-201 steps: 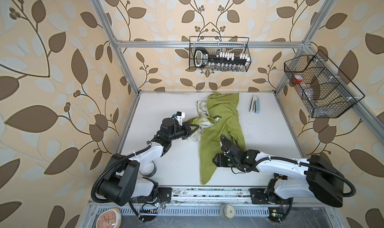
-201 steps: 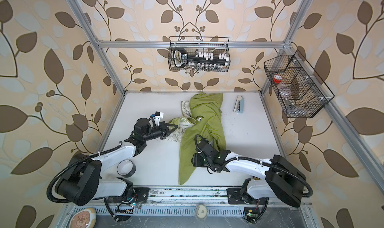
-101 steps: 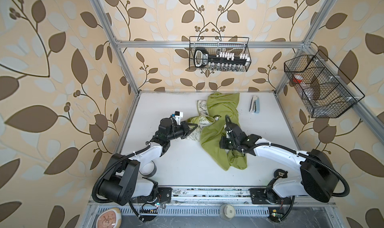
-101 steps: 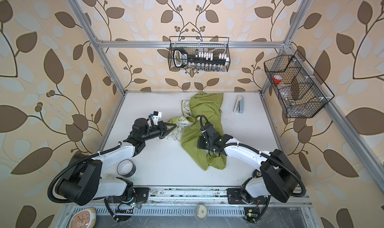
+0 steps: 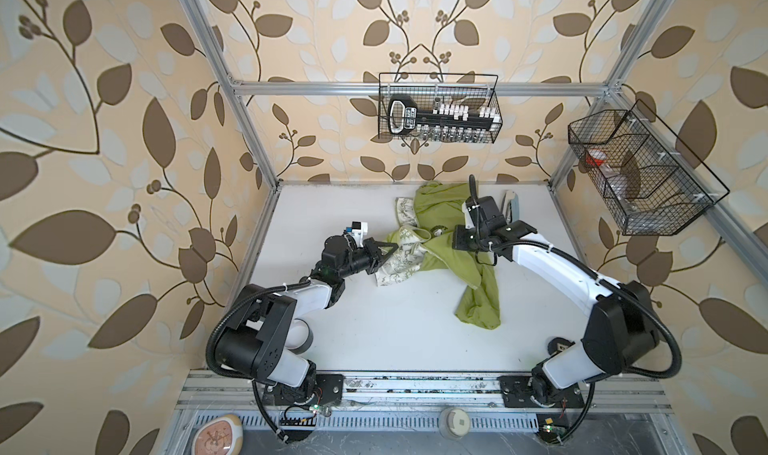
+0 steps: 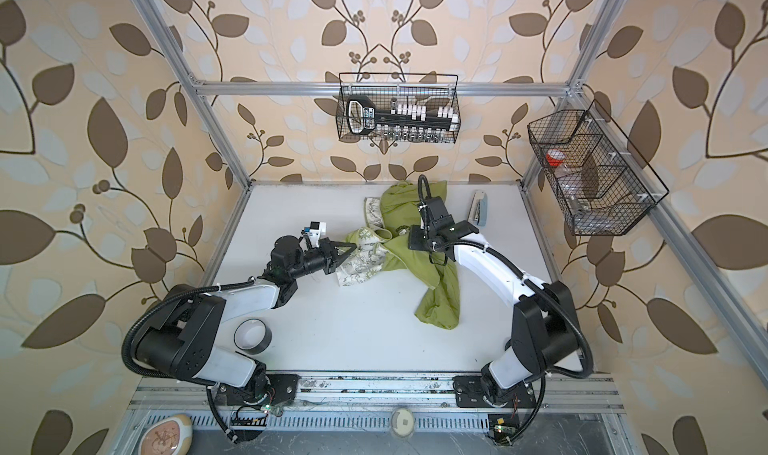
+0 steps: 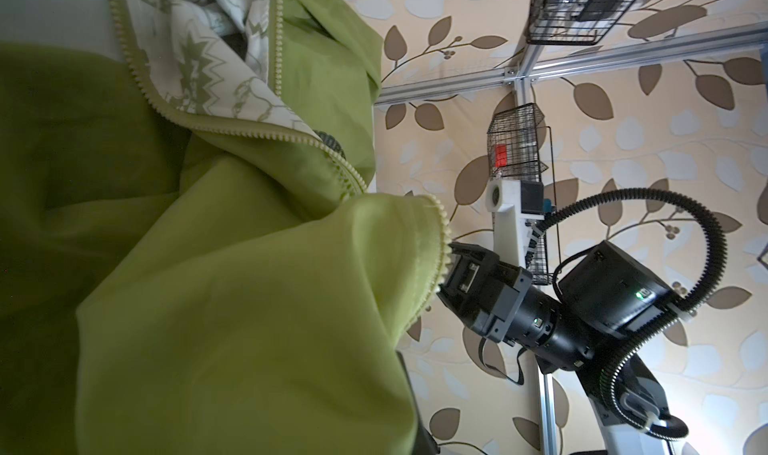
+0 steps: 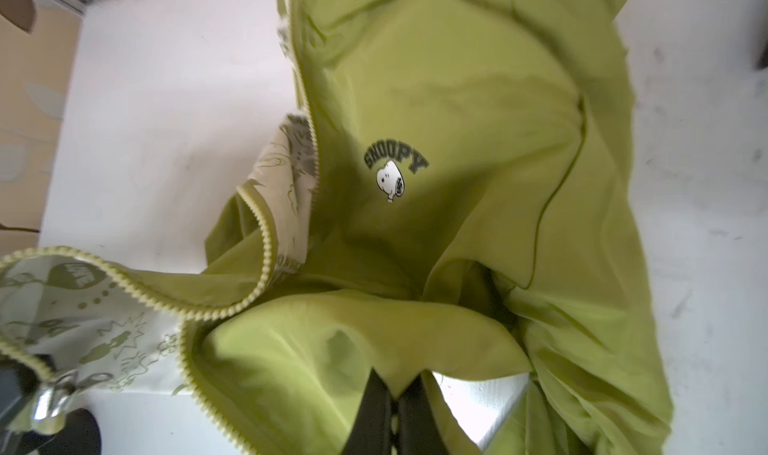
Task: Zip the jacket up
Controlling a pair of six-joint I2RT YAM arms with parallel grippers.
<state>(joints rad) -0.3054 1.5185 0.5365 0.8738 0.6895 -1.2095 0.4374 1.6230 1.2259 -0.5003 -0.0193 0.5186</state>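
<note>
The lime-green jacket (image 5: 437,210) lies crumpled at the back middle of the white table (image 5: 374,328), its zipper undone and cream patterned lining turned out. My left gripper (image 5: 390,249) is shut on the lining-side front edge; in the left wrist view green fabric covers all but one dark finger (image 7: 422,439). My right gripper (image 5: 456,241) is shut on a fold of green cloth, its black fingers (image 8: 374,411) pinched together below the dog chest logo (image 8: 395,174). Open zipper teeth (image 8: 266,241) curve across the right wrist view. The jacket (image 6: 399,212) and both grippers show in both top views.
A small stapler-like tool (image 5: 512,201) lies at the back right beside the right wrist. A tape roll (image 6: 251,336) sits by the left arm's base. Wire baskets hang on the back wall (image 5: 438,114) and right wall (image 5: 640,174).
My right gripper shut on the jacket's lower part and carried it from the table's front toward the back, bunching the cloth to the right. The left gripper kept its hold and place.
</note>
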